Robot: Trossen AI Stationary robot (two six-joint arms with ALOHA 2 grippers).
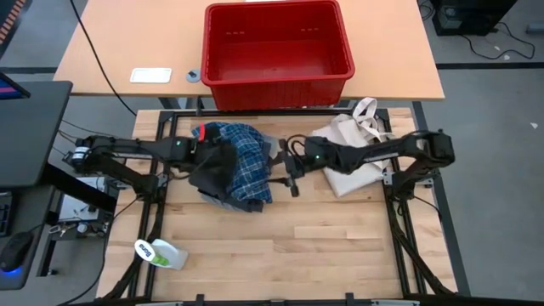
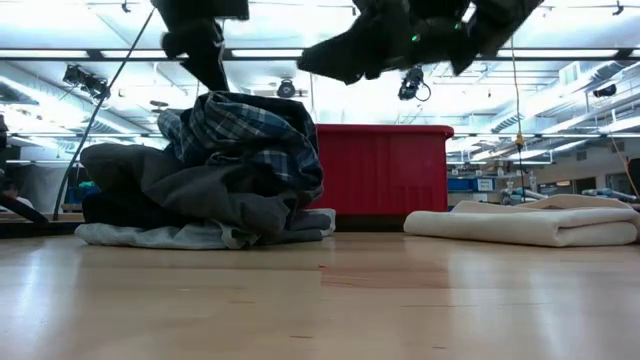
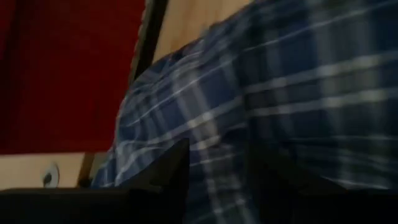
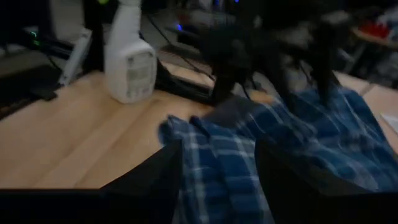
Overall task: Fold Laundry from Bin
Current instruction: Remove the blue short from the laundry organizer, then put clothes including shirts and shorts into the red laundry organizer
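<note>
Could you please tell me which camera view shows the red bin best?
The high view: the red bin shows whole from above, rim, sloping walls and bare floor. The low view shows only one side wall behind the laundry pile. The left wrist view catches a blurred red patch; the right wrist view shows none.

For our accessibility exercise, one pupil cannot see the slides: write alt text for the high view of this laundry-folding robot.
Seen from above, a blue plaid shirt tops a heap of dark laundry on a wooden table, with the left pincer at the heap and the open right pincer beside it. An empty red bin stands behind, a cream tote bag under the right arm, a spray bottle near the front left.
</note>
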